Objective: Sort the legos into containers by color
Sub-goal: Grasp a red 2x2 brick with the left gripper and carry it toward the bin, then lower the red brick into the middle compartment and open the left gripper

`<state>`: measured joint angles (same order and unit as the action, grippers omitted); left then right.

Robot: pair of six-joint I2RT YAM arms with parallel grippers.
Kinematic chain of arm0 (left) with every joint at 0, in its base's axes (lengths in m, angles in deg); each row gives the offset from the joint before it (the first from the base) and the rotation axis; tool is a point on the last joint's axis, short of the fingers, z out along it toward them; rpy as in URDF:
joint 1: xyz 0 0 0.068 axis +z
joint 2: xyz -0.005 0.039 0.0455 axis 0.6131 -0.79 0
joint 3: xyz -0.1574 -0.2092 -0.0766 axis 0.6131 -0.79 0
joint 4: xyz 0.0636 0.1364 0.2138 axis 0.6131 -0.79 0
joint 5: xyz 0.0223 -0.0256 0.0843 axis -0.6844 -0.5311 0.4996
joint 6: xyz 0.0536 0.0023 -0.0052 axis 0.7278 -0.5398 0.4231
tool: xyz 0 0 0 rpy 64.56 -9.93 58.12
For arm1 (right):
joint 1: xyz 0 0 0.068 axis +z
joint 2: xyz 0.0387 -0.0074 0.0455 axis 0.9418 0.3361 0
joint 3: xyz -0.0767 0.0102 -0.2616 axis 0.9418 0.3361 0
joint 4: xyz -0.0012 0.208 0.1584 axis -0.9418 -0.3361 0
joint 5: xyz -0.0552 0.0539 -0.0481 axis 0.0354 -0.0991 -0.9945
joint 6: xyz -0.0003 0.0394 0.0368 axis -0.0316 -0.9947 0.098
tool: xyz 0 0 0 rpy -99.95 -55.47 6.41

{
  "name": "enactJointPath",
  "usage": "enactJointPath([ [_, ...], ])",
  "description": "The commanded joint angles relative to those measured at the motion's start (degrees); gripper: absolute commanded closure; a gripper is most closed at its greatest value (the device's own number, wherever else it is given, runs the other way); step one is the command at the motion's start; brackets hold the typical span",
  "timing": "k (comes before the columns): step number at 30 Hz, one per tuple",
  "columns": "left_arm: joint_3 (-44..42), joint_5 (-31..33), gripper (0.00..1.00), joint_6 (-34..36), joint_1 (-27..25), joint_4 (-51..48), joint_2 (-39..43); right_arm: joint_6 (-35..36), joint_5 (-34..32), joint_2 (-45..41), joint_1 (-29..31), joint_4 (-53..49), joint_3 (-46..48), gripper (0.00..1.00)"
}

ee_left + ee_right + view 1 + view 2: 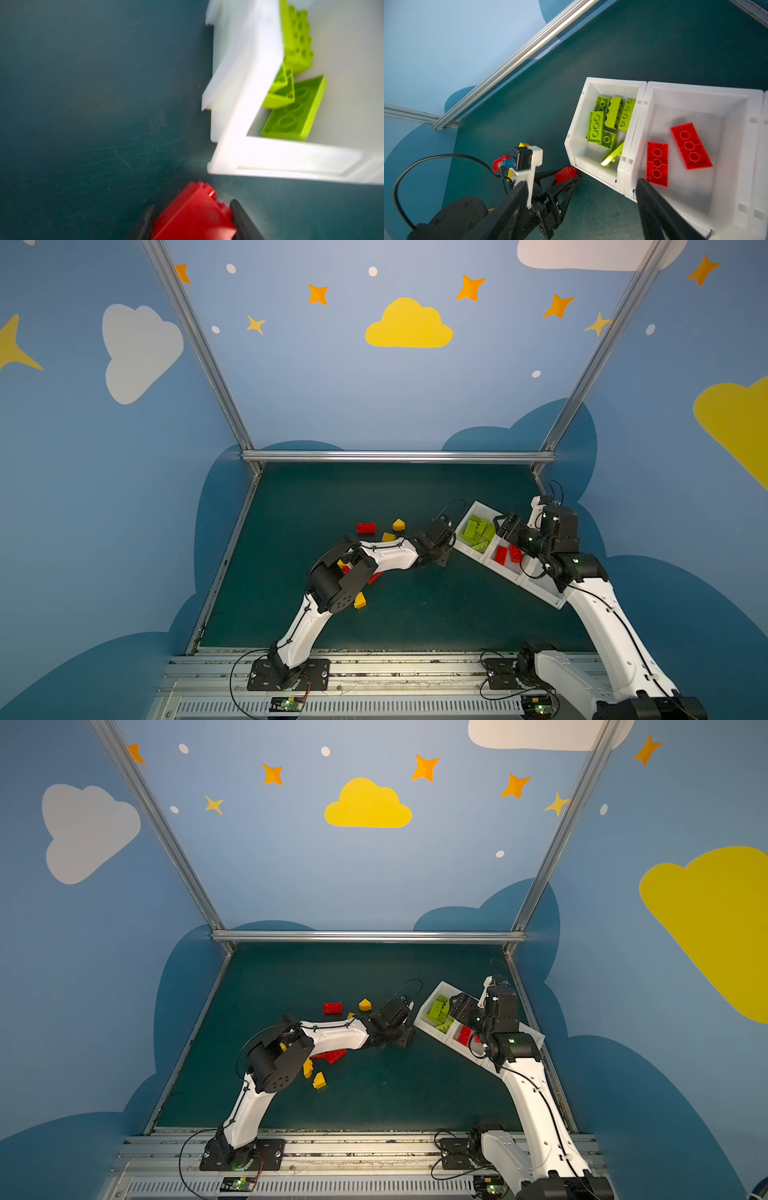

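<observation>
Two red legos [657, 164] in middle container [695, 97]

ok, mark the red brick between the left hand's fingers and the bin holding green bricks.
red brick [193, 216]: left wrist view, its broad side face.
bin holding green bricks [612, 81]: right wrist view, its rim.

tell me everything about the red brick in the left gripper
The red brick is glossy plastic, with studs showing along one edge. It sits tilted between the black fingers of the left gripper, which press on both of its sides. It is close beside a corner of the white bin holding green bricks. Whether it rests on the mat is unclear.
</observation>
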<state>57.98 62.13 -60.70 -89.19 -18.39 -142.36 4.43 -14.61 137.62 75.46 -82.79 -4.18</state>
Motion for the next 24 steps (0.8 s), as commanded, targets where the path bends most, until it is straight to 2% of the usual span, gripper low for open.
enactJointPath([
  [1, 0.0, -1.2, 0.57, 0.7, 0.1, -2.0, -0.8, 0.8, 0.6, -0.4, 0.3, 1.1, 0.1, 0.21],
  [4, -1.3, -1.6, 0.61, 0.6, -0.1, -1.3, 0.7, 0.8, 0.8, -0.5, 0.3, 0.8, -0.3, 0.21],
  [12, -2.9, -3.1, 0.61, 0.2, -2.6, -1.0, 5.5, 0.3, 2.1, -2.1, 0.7, -1.5, -2.8, 0.21],
  [18, 0.3, -4.4, 0.61, 0.2, -5.9, -1.7, 7.1, -0.2, 3.3, -3.9, 1.1, -4.1, -6.5, 0.21],
  [24, 5.7, -5.7, 0.61, 0.0, -7.9, -1.9, 4.6, -0.8, 3.6, -5.2, 2.1, -5.3, -8.9, 0.21],
])
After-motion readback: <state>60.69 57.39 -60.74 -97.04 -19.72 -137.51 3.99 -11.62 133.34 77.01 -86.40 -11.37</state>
